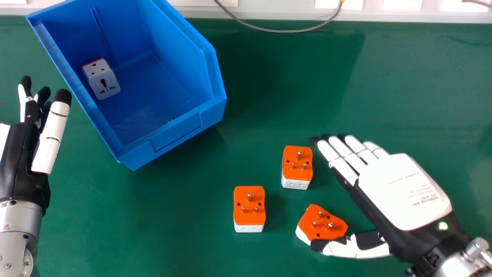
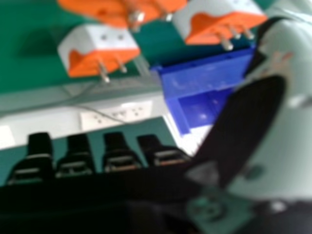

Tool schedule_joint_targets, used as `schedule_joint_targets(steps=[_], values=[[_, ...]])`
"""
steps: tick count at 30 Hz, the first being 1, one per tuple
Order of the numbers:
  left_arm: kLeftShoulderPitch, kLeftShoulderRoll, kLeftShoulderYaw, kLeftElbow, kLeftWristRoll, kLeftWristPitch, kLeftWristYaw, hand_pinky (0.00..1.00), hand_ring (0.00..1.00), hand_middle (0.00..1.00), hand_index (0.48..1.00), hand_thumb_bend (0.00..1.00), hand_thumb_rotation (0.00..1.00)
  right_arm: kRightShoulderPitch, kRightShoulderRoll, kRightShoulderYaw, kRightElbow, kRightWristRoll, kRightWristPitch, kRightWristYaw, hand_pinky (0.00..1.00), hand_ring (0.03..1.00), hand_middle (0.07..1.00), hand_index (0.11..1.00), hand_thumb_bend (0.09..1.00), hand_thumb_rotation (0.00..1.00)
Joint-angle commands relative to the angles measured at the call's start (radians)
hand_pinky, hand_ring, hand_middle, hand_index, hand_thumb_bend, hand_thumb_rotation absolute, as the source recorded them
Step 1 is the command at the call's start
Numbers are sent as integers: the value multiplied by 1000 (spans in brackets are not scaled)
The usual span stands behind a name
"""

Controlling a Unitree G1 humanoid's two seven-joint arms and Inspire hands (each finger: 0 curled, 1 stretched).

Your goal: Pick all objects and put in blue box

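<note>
Three orange and white plug adapters lie pins up on the green table: a left one (image 1: 249, 207), an upper one (image 1: 296, 166) and a lower right one (image 1: 322, 224). My right hand (image 1: 401, 188) is open over the table at the right, its fingertips just beside the upper adapter and its thumb tip at the lower edge of the lower right one. In the right hand view, my right hand (image 2: 119, 158) has adapters (image 2: 100, 51) beyond it. A white adapter (image 1: 102, 80) lies inside the blue box (image 1: 173, 132). My left hand (image 1: 48, 134) stands open left of the box.
A grey cable (image 1: 284, 30) loops over the table's far edge, along a pale strip (image 1: 269, 12). The box's near side faces toward the left adapter, with bare green table (image 1: 173, 215) between and below them.
</note>
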Motion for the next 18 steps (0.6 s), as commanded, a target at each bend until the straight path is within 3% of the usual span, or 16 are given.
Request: schedule_joint_targets(steps=[1,6,18], values=[[-10,14,6,-28,1,3,5,960,993,996,992,555,879,14,0,-25,-40,30,-10,23,907,953,965,990,499,667],[-11,17,7,-28,4,5,4,961,994,996,992,573,880,28,9,-34,-44,41,-13,55,869,936,957,980,503,679],[-9,27,14,-49,2,34,1,966,996,999,994,551,878,38,30,-34,-47,12,38,126,831,915,941,966,502,706]])
